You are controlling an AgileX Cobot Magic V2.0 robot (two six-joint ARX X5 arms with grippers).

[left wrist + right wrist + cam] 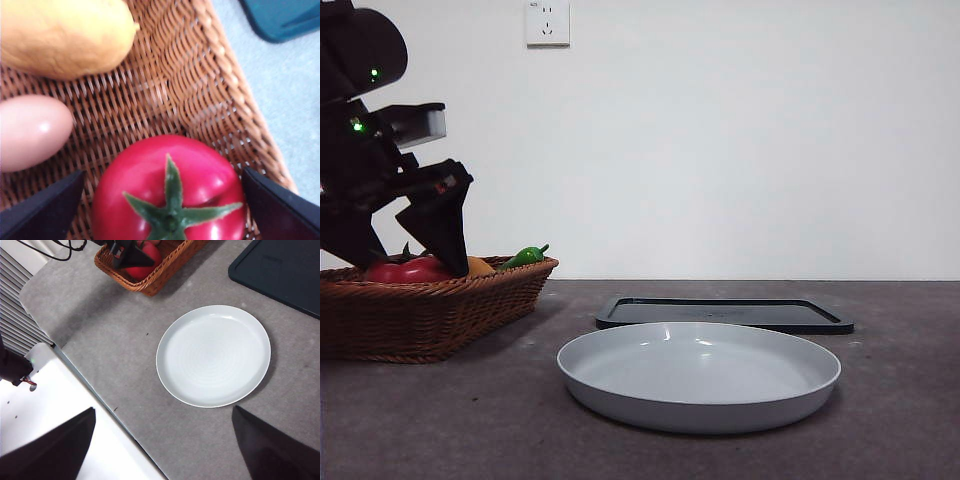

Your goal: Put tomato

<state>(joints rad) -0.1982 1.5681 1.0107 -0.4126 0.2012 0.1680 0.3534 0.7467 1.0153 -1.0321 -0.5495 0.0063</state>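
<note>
Left gripper [167, 200] hangs wide open astride the tomato [170, 190] in the wicker basket [200, 100], nothing gripped. Drop lower, centre on the stem, then close gently. Right gripper [162, 445] waits open, empty, off to the side of the plate [214, 355]

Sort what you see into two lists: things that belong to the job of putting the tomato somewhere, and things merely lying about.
Belongs to the job:
tomato, in the wicker basket
left tool, open, astride the tomato
white plate, the likely destination, though that is a guess

Lying about:
yellow-orange fruit
egg
green pepper
dark tray
right tool, waiting above the table
</note>
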